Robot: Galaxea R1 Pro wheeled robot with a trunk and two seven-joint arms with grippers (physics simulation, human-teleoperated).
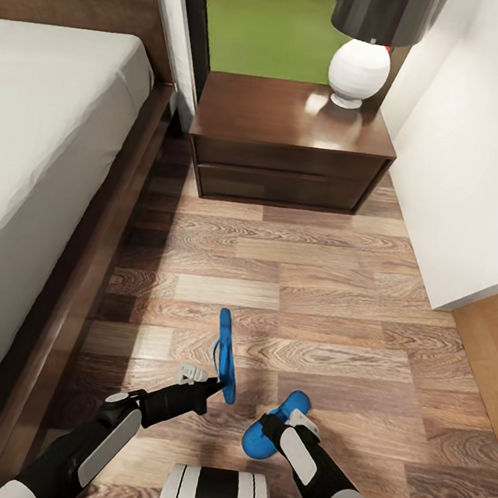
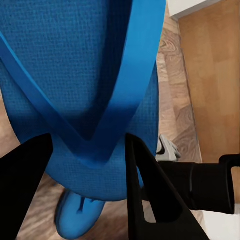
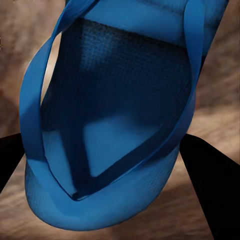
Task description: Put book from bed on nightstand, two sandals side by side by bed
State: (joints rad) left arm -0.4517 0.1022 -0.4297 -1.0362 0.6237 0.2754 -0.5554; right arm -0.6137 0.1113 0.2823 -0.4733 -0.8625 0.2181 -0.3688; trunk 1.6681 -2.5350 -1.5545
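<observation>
Two bright blue sandals are in hand above the wood floor, to the right of the bed point(image 1: 46, 175). My left gripper point(image 1: 211, 385) is shut on one sandal point(image 1: 226, 348), held on its edge; up close that sandal point(image 2: 85, 75) sits between the black fingers point(image 2: 150, 195). My right gripper point(image 1: 282, 428) is shut on the other sandal point(image 1: 272, 429), whose sole and straps point(image 3: 110, 130) face the camera between both fingers point(image 3: 210, 180). This second sandal point(image 2: 75, 217) also shows low in the left wrist view. The nightstand point(image 1: 291, 140) stands ahead by the bed. The book is out of view.
A white lamp point(image 1: 359, 71) with a dark shade stands on the nightstand's right rear corner. A white wall point(image 1: 481, 154) closes the right side, with lighter floor point(image 1: 494, 360) beyond its corner. Open plank floor point(image 1: 293, 270) lies between me and the nightstand.
</observation>
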